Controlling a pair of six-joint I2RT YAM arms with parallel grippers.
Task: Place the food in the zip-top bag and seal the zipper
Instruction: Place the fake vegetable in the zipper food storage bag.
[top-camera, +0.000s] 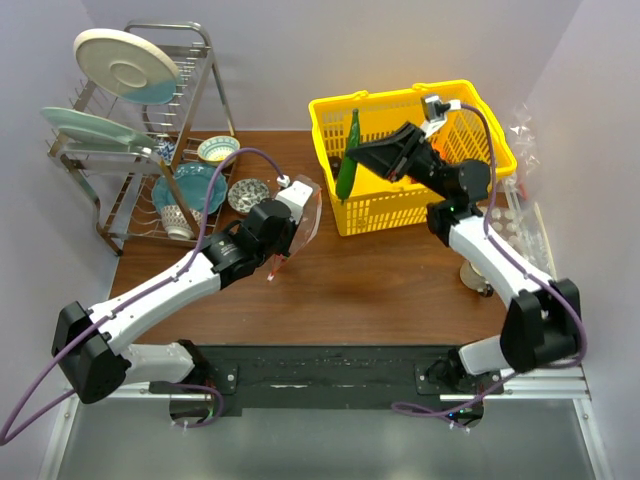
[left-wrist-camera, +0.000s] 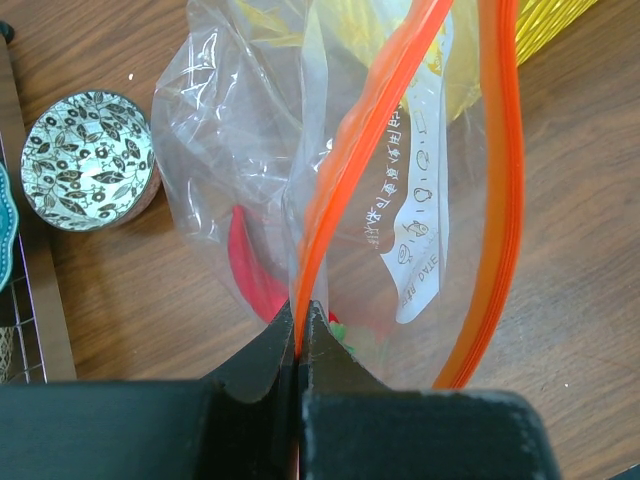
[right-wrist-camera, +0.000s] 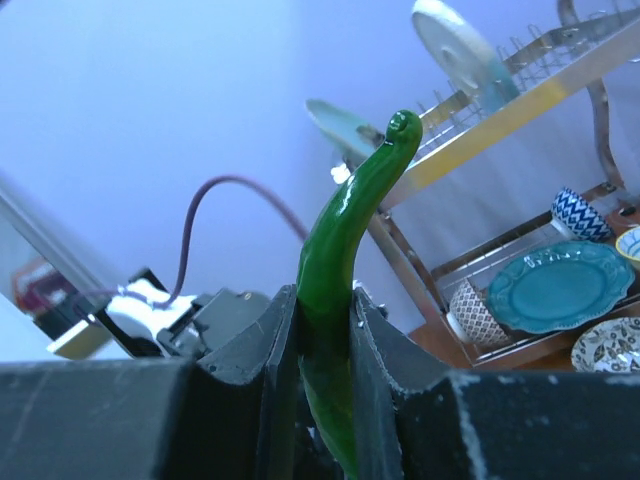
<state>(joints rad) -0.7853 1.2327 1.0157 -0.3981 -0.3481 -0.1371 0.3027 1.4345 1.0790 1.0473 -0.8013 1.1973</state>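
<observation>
My left gripper (top-camera: 288, 238) is shut on the red-orange zipper (left-wrist-camera: 345, 190) of the clear zip-top bag (top-camera: 310, 215). It holds one side of the mouth up, and the mouth gapes in the left wrist view (left-wrist-camera: 300, 318). A white label (left-wrist-camera: 420, 200) and a red item with a green bit (left-wrist-camera: 255, 265) show through the bag (left-wrist-camera: 220, 130). My right gripper (top-camera: 360, 152) is shut on the long green vegetable (top-camera: 347, 175), held upright over the yellow basket (top-camera: 420, 200). The vegetable (right-wrist-camera: 345, 240) sticks up between the right fingers (right-wrist-camera: 275, 340). The grapes are out of view.
A metal dish rack (top-camera: 120, 170) with plates and cups stands at the back left. A teal plate (top-camera: 190, 185) lies in it and a patterned bowl (top-camera: 248, 195) beside it; the bowl (left-wrist-camera: 90, 160) is left of the bag. Crinkled clear packaging (top-camera: 525, 215) lies along the right edge.
</observation>
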